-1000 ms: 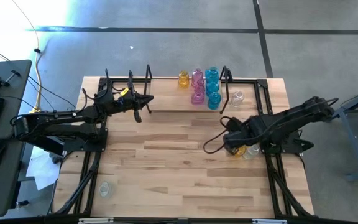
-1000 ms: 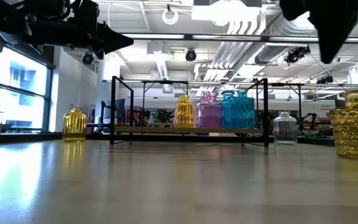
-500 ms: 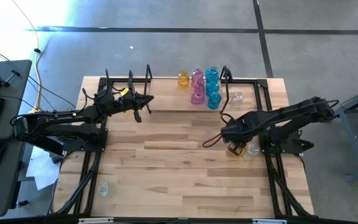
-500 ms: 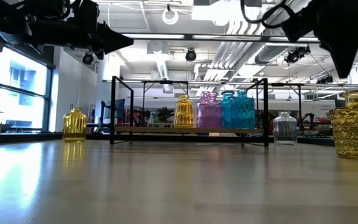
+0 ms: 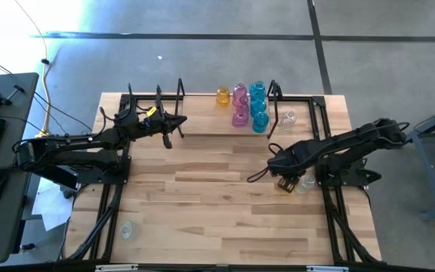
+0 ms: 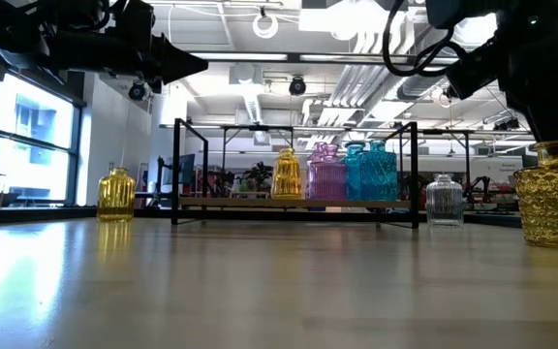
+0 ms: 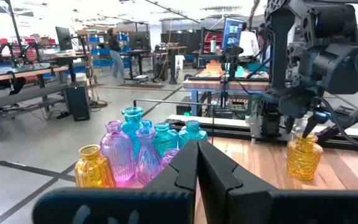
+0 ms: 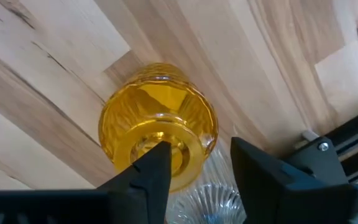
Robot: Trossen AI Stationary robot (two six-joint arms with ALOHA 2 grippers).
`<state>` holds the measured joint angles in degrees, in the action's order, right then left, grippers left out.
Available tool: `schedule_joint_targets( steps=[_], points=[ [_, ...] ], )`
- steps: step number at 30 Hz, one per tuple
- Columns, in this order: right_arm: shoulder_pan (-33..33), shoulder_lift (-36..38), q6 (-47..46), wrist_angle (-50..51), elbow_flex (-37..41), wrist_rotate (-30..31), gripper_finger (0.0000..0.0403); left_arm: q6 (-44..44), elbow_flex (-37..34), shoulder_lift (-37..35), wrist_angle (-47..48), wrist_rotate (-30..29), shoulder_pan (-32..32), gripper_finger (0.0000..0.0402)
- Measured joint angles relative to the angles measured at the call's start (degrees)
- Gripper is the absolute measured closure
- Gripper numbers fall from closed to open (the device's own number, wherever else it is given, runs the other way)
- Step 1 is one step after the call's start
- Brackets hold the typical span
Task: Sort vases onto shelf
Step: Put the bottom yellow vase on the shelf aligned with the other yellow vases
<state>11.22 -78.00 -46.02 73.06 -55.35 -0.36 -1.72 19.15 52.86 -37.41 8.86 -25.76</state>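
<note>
We see the right pincer (image 8: 194, 165) poised directly above an amber vase (image 8: 158, 149) that stands upright on the desk (image 5: 202, 204), near the desk's right side. In the right wrist view its two fingers (image 8: 151, 168) are spread, one over the mouth of the vase and the other just past the rim, with nothing pinched between them. A clear vase (image 8: 207, 199) stands right beside the amber one, so close that the two look to be touching.

The shelf (image 6: 298, 203) sits along the far edge of the desk and already carries one amber, several pink and several cyan vases in a tight cluster. Another clear vase (image 5: 288, 119) stands near the shelf's right end, another amber one (image 6: 116, 194) stands off to the shelf's left, and one more clear vase (image 5: 127, 229) waits near the desk's front left corner.

The left pincer (image 7: 197, 168) hangs above the shelf's left part, its fingers pressed together and holding nothing.

We judge the amber vase to be rigid, textured and breakable glass, fairly light but slippery. The narrow neck below the rim looks like the best place to grip, squeezing gently and lifting straight up so the clear neighbour is not knocked.
</note>
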Motion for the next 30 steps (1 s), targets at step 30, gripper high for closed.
schedule_joint_targets(
  steps=[30],
  points=[
    [-4.13,-0.07,9.08,-11.47,-3.96,-1.29,0.0392,0.02,0.01,0.00,0.00,0.00,-0.02,0.0401]
  ],
)
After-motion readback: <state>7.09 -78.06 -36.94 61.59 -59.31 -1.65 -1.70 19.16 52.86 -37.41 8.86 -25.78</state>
